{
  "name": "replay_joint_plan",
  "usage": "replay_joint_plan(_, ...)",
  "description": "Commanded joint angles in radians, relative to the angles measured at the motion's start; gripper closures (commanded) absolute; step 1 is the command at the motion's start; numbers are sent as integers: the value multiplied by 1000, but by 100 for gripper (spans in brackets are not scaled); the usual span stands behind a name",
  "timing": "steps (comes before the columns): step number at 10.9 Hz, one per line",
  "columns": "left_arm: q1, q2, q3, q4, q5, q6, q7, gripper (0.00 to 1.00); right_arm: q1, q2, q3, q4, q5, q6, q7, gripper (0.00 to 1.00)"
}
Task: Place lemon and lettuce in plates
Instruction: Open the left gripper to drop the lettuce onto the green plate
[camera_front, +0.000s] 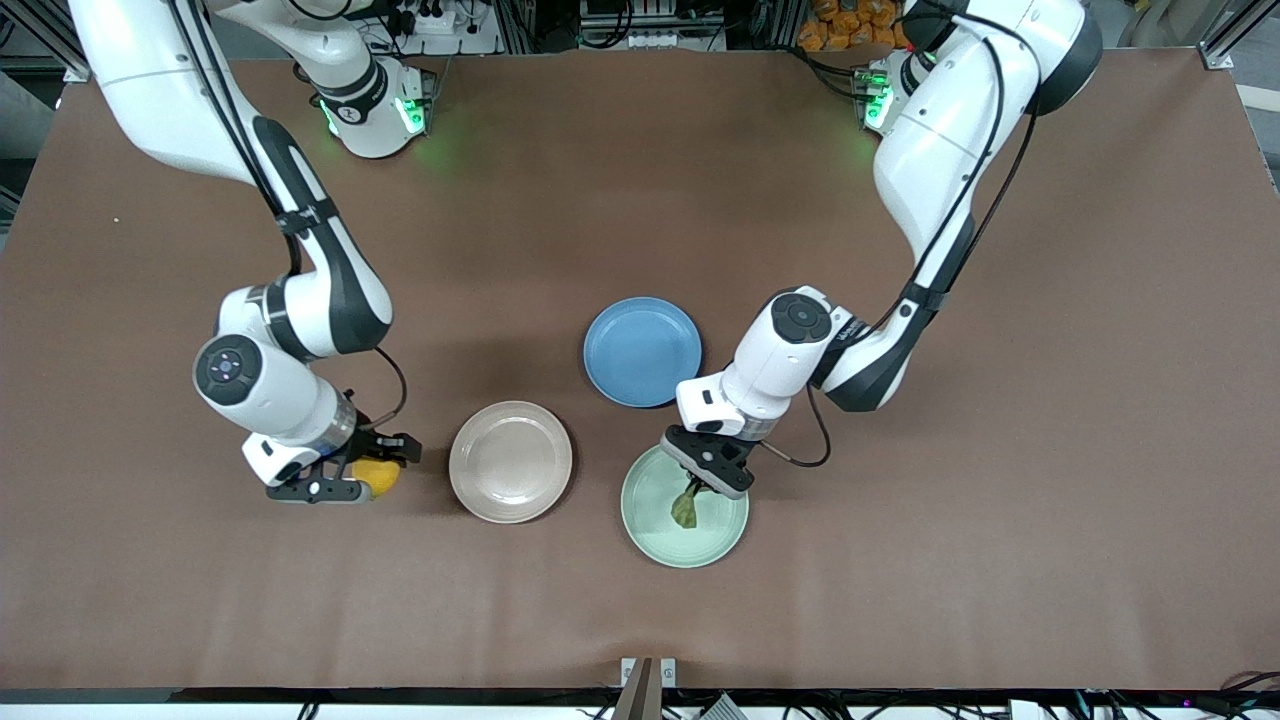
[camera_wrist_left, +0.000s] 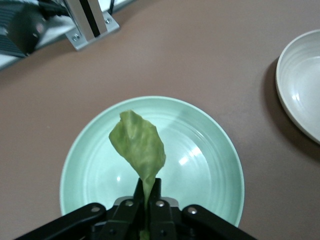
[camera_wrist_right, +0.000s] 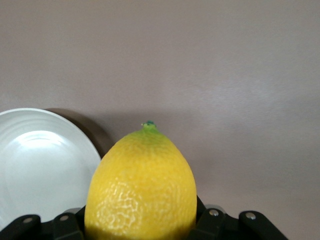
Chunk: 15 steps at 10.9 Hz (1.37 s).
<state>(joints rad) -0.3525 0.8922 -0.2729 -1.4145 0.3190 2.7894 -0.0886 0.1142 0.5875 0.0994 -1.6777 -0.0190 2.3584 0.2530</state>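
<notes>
My left gripper (camera_front: 697, 487) is shut on the stem end of the lettuce (camera_front: 685, 508) and holds the green leaf over the mint green plate (camera_front: 655, 540). In the left wrist view the lettuce (camera_wrist_left: 139, 147) hangs from the shut gripper (camera_wrist_left: 148, 192) over that plate (camera_wrist_left: 200, 160). My right gripper (camera_front: 372, 478) is shut on the lemon (camera_front: 377, 474), well above the table beside the beige-pink plate (camera_front: 510, 461), toward the right arm's end. The right wrist view shows the yellow lemon (camera_wrist_right: 142, 185) with its green tip, and the beige-pink plate (camera_wrist_right: 35, 165) beside it.
A blue plate (camera_front: 642, 351) lies farther from the front camera than the two pale plates. The beige-pink plate's rim also shows in the left wrist view (camera_wrist_left: 300, 90). A metal post base (camera_wrist_left: 90, 27) stands at the table's edge.
</notes>
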Motion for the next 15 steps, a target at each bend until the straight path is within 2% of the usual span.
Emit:
replay_joint_plan(1,-17,13,12,23,-18,12,-65,0,54,72,-3,91,4,-10,139,58)
replay_joint_plan(4,-7,-18,6,22,-24,9,-80,0,117,81,-6,93,-1,-7,227,58)
replay_joint_plan(6,35,-45,0,-21,-31,1,-77,0,157,96,-6,98,-4,-5,284,58)
replay_joint_plan(7,46,-73,0,-32,-31,-42,-76,0,173,104,-6,107,-4,-5,296,58)
replay_joint_plan(9,73,-154,-5,-31,-44,-207,-74,0,203,126,-6,113,-6,4,321,58)
replay_joint_plan(10,120,-192,-32,-32,-60,-262,-63,0,217,141,-6,124,-9,12,344,58)
replay_joint_plan(15,459,-283,-290,-29,-61,-511,-62,0,257,185,-6,127,-19,47,356,56)
